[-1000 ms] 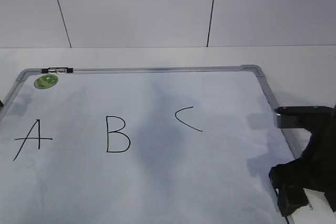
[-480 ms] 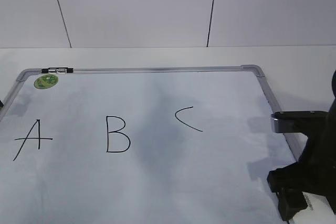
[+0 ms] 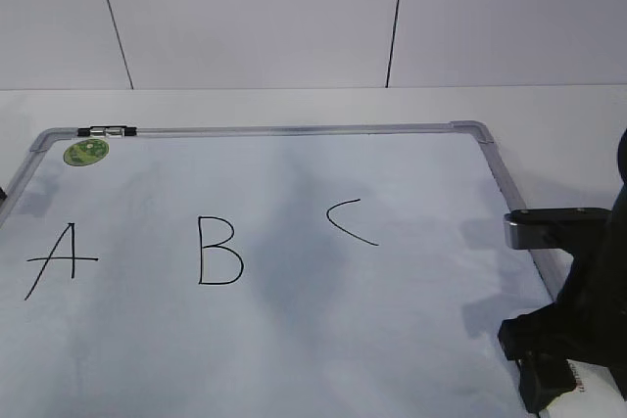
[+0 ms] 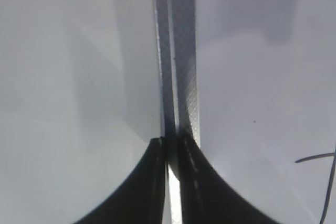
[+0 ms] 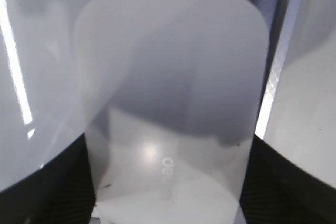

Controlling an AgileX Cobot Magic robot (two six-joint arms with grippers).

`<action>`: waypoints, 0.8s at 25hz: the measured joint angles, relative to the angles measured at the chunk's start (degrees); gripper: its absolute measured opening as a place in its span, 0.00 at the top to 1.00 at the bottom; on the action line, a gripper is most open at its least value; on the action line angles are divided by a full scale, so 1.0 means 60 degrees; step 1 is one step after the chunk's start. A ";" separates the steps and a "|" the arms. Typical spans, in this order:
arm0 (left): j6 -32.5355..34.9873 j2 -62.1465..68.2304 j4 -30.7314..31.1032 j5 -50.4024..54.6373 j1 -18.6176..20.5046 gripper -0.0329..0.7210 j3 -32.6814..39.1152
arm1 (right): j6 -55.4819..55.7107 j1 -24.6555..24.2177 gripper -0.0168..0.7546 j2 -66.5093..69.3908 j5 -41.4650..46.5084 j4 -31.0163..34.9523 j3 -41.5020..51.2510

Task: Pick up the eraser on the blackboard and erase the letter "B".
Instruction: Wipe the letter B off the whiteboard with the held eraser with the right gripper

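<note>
The blackboard [image 3: 392,340] lies flat with a black "A" [image 3: 61,259], the letter "B" [image 3: 219,251] and a "C" [image 3: 350,221] on it. My right gripper [image 3: 558,359] is at the board's near right corner, far to the right of the "B". It is shut on the eraser [image 5: 173,93], a white glossy block that fills the right wrist view between both fingers [image 5: 168,182]. A white end of the eraser shows in the exterior view [image 3: 591,384]. My left gripper [image 4: 172,142] is shut and empty over the board's grey frame [image 4: 181,51].
A round green sticker [image 3: 86,152] sits at the board's far left corner. The grey frame [image 3: 500,178] runs along the right edge beside my right arm. A white wall stands behind the table. A black marker stroke [image 4: 320,158] shows at the right of the left wrist view.
My right gripper has risen slightly and the eraser's white end is still in view below it. In the last half second it has barely moved. The letters are unchanged.
</note>
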 joint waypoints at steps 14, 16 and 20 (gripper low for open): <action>0.0000 0.0000 0.0000 0.0000 0.0000 0.91 0.0000 | -0.0024 0.0000 0.30 0.0025 0.0903 0.0000 -0.0673; 0.0000 0.0000 0.0000 0.0000 0.0000 0.91 0.0000 | -0.0024 0.0000 0.30 0.0025 0.1087 0.0000 -0.0858; 0.0000 0.0000 0.0000 0.0000 0.0000 0.91 0.0000 | -0.0169 0.0000 0.30 0.0025 0.1449 0.0060 -0.1368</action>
